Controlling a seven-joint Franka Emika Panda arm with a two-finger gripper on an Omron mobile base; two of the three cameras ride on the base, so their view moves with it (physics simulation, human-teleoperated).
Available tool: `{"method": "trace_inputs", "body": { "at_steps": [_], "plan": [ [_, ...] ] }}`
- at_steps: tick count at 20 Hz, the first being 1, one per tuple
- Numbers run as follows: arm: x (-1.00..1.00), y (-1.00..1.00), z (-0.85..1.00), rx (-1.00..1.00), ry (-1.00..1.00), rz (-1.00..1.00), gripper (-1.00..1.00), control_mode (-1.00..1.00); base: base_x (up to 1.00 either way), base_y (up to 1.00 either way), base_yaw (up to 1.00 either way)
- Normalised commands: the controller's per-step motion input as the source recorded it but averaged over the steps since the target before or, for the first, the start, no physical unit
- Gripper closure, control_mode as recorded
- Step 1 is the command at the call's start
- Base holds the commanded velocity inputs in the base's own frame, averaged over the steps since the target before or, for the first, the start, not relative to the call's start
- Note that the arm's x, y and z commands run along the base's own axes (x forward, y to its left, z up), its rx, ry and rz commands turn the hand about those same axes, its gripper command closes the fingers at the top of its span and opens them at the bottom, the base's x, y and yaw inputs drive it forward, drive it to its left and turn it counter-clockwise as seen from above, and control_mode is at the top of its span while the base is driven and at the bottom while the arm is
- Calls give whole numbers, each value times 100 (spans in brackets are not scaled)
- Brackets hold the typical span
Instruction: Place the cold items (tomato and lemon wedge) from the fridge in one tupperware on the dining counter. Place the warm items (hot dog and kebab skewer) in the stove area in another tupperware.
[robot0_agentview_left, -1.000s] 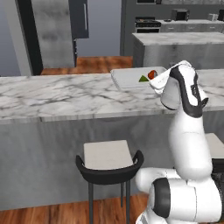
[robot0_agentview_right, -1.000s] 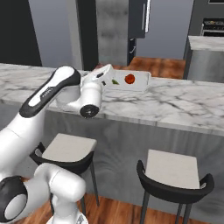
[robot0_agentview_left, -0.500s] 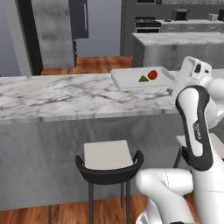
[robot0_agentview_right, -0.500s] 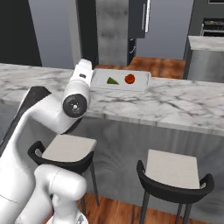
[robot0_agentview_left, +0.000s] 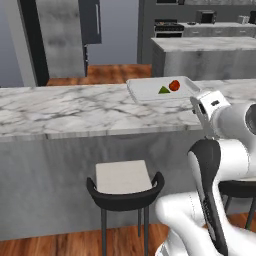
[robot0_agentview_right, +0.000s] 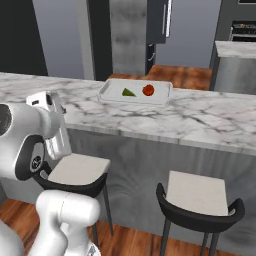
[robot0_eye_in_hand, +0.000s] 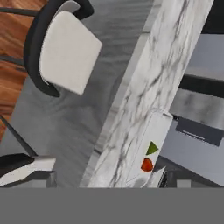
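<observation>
In the left base view the dining counter (robot0_agentview_left: 65, 107) runs across the middle of the frame, and a pale tray, the tupperware (robot0_agentview_left: 145, 90), sits on it at upper centre right. Inside the tray the tomato (robot0_agentview_left: 174, 85) lies just right of the lemon wedge (robot0_agentview_left: 163, 90), near each other but apart. In the right base view the same tray (robot0_agentview_right: 112, 90) shows at upper centre, with the lemon wedge (robot0_agentview_right: 128, 92) to the left of the tomato (robot0_agentview_right: 148, 90). The hand view is rolled: the counter's marble edge (robot0_eye_in_hand: 144, 87) runs diagonally, and the tray (robot0_eye_in_hand: 148, 131) with both items lies at the lower centre, the lemon wedge (robot0_eye_in_hand: 151, 148) above the tomato (robot0_eye_in_hand: 147, 164).

The fridge (robot0_agentview_left: 92, 22) stands at the upper left beyond the counter. A stool (robot0_agentview_left: 124, 182) with a pale seat stands under the overhang at lower centre. The fingers are not visible clearly enough to tell whether they are apart or together. No writing or labels can be read.
</observation>
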Motion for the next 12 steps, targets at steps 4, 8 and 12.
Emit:
{"method": "trace_inputs", "body": {
  "at_steps": [4, 8, 12],
  "plan": [
    [-67, 31, -98, -67, 5, 0, -100, -100, 0, 0, 0],
    [-71, -10, -98, -24, -2, 0, -100, -100, 0, 0, 0],
    [-28, -60, -100, 0, 0, 3, -100, -100, 0, 0, 0]
  ]
}}
